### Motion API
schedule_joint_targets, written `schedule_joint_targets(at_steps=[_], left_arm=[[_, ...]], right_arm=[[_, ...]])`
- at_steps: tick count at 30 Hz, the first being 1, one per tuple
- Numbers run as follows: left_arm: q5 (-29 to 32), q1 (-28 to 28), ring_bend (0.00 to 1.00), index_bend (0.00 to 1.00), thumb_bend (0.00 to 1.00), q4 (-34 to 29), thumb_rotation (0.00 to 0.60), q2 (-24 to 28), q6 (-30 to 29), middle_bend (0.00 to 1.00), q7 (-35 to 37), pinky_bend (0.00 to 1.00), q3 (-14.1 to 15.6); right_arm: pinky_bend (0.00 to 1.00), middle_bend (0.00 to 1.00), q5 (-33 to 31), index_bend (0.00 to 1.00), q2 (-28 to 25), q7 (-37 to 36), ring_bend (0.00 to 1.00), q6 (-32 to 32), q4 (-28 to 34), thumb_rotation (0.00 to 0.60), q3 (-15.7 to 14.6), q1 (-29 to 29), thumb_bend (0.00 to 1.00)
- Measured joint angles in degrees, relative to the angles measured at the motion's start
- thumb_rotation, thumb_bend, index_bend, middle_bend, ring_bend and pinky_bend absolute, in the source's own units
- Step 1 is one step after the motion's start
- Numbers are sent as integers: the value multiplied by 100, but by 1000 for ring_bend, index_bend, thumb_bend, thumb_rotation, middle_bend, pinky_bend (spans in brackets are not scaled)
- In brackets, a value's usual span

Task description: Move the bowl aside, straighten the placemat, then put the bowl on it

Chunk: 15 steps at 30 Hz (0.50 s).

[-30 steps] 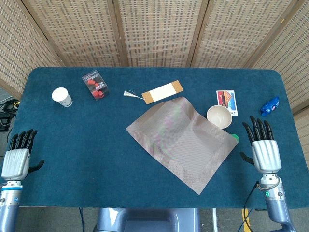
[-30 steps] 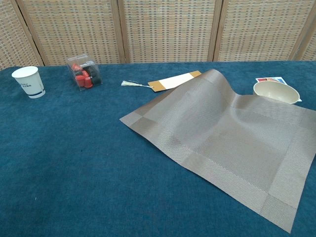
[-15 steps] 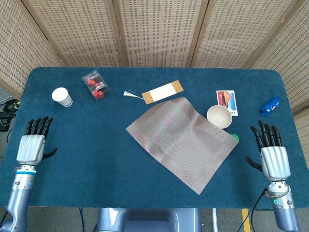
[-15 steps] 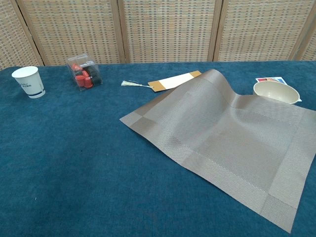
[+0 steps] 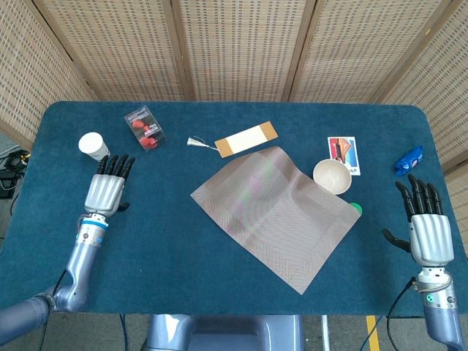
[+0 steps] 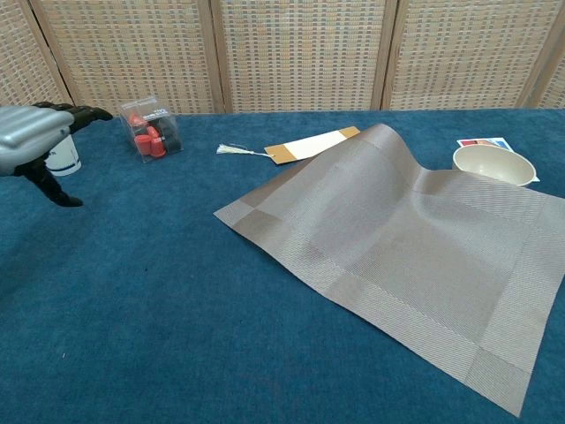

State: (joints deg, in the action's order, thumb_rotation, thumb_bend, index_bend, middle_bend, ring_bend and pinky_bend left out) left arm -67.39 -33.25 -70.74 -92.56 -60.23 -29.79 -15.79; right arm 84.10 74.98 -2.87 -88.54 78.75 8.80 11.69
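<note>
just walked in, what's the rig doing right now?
Nothing is held yet. The grey woven placemat lies skewed and rumpled on the blue table, one side edge lying beside the cream bowl, so the bowl has not been moved aside. The left hand is open over the table just below the white paper cup; the right hand is open near the table's right edge, apart from the bowl.

Placemat — woven, slight sheen; bowl — smooth, matt; table napped cloth.
</note>
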Motion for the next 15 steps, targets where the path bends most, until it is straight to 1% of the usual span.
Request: schedule_joint_targets(at_steps=[4,11,15], left_arm=[[140,-390,0,0,50,425,600,-383,209,0,-142,0,-98],[363,-975,0,0,49,1047,600,-899,514,0,-346,0,-239],[424,-1220,0,0,49,1318,600,-1128,666,0,-369,0,-264]], right_arm=[[0,0,-61,121,-32,-98,0,56,-27,600,50,-2,167],[0,0,-128,121,-36,-189,0,152,-82,600,92,9,167],[0,0,-138,122,-42,-225,0,170,-88,600,102,8,166]])
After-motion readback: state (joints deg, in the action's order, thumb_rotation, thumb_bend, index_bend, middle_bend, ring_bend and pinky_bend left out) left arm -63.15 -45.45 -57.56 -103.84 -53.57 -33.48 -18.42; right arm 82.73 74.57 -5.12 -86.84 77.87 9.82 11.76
